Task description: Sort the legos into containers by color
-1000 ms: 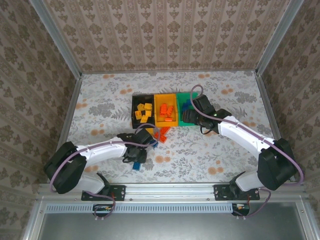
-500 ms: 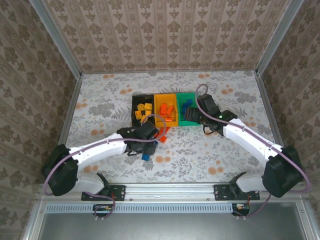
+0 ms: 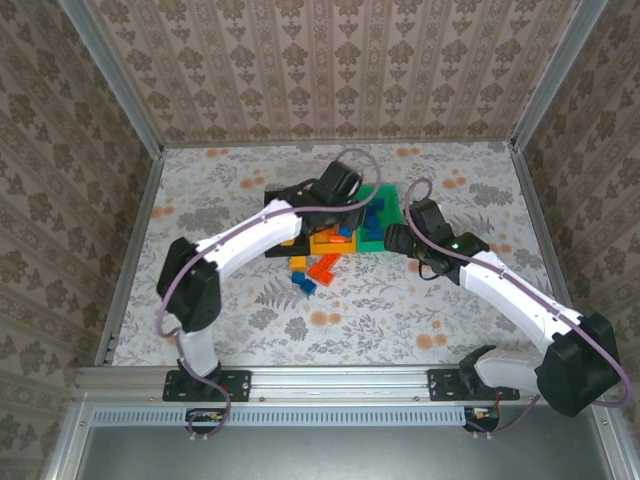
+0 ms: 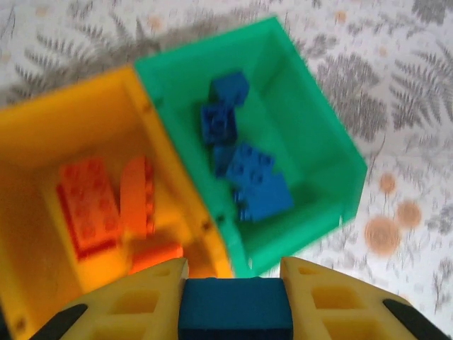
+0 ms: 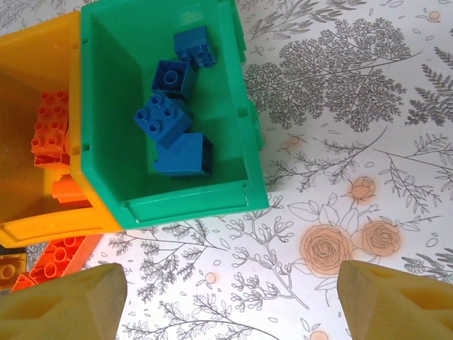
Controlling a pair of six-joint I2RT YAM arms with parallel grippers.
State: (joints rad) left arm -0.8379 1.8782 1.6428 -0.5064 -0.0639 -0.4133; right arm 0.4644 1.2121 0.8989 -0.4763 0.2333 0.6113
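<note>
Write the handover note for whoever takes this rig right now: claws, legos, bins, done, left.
Left claw: shut on a blue lego, above the near edge where the orange-yellow bin meets the green bin.
Right claw: open, empty, over the table just in front of the green bin.
Done: several blue legos in green, orange-red legos in orange-yellow.
Left: drop the held lego in green, then sort the loose pile in front of the bins: orange-red, blue and yellow pieces.

Bright even light, soft shadows; left wrist pic blurred.
</note>
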